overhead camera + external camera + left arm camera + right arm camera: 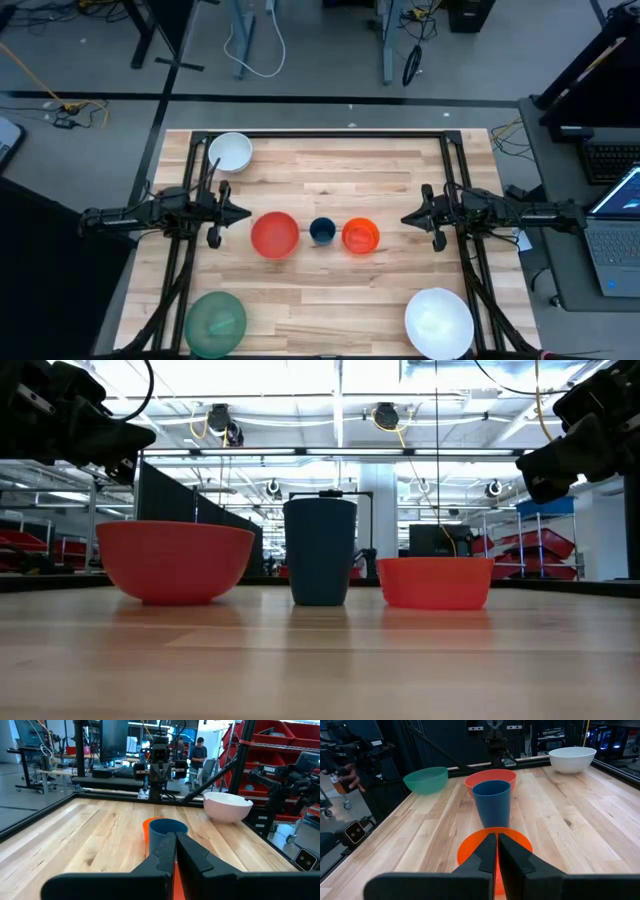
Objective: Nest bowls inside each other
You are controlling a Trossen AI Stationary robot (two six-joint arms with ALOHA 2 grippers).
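High view: five bowls and a cup spread apart on surface [330,290], none nested; red bowl [274,235], blue cup [322,231], orange bowl [360,236] in a row. Left gripper [240,213] and right gripper [410,218] fingers closed, empty. Advised: open wide, grip one rim squarely, lower centred.

Left gripper [243,212] and right gripper [407,217] hover facing each other, jaws closed, holding nothing.

Only one piece of writing can be read. In the left wrist view, small white capital letters that appear to spell "TROSSEN" sit on a dark robot arm [270,770] standing in front of red storage shelving [287,750], at about two o'clock in that view. No other text, labels or numbers are legible.
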